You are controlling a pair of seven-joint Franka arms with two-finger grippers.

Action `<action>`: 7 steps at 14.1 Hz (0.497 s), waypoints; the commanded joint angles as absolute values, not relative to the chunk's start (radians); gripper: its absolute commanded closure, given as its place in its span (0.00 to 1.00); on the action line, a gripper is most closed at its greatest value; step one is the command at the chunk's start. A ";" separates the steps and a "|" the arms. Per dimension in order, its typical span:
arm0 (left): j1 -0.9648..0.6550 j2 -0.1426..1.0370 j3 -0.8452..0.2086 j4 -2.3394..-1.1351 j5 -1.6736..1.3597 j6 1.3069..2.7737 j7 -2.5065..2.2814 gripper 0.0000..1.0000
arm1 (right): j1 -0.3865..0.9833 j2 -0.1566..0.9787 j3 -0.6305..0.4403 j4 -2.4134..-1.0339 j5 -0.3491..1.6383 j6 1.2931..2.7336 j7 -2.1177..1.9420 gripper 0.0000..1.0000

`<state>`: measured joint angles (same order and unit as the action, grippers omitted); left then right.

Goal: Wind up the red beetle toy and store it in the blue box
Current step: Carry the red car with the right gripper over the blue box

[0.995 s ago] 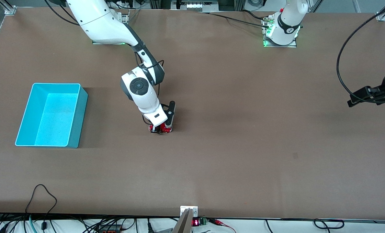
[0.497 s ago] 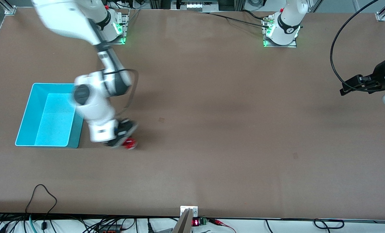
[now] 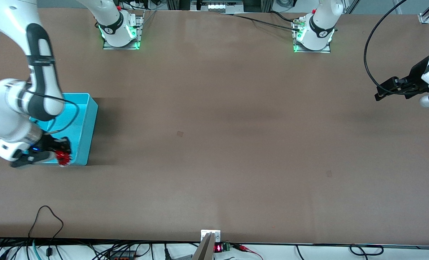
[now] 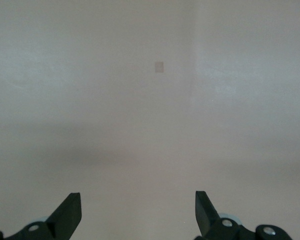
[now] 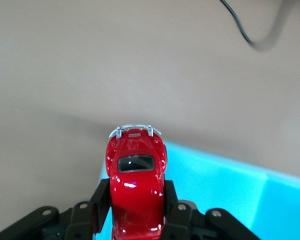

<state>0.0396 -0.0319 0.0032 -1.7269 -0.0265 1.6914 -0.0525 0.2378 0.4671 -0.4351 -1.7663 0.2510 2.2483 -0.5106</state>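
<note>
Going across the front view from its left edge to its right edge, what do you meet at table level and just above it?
Right gripper holding the tiny glossy red beetle toy car over the corner of the light cyan-blue rectangular plastic box → bare brown table → open left gripper, waiting over the table's end.

Red beetle toy (image 5: pixel 135 187): glossy moulded body, silvery trim. Blue box (image 3: pixel 86 128): smooth thin-walled plastic. Table (image 3: pixel 236 144): matt brown surface. Right gripper (image 5: pixel 135 212) fingers (image 5: pixel 101 207): matt black.
</note>
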 commanded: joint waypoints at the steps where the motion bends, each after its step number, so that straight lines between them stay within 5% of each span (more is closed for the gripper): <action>1: 0.044 -0.043 0.000 -1.735 -0.048 1.706 -0.058 0.00 | 0.256 0.437 -0.491 -1.801 0.218 2.189 -0.395 1.00; 7: 0.044 -0.049 -0.006 -1.704 -0.035 1.674 -0.054 0.00 | 0.248 0.518 -0.492 -1.923 0.190 2.250 -0.268 1.00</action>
<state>0.0396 -0.0350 0.0013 -1.7140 -0.0265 1.6953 -0.0522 0.2390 0.5040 -0.4886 -1.8876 0.2120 2.2033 -0.3007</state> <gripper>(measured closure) 0.000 0.529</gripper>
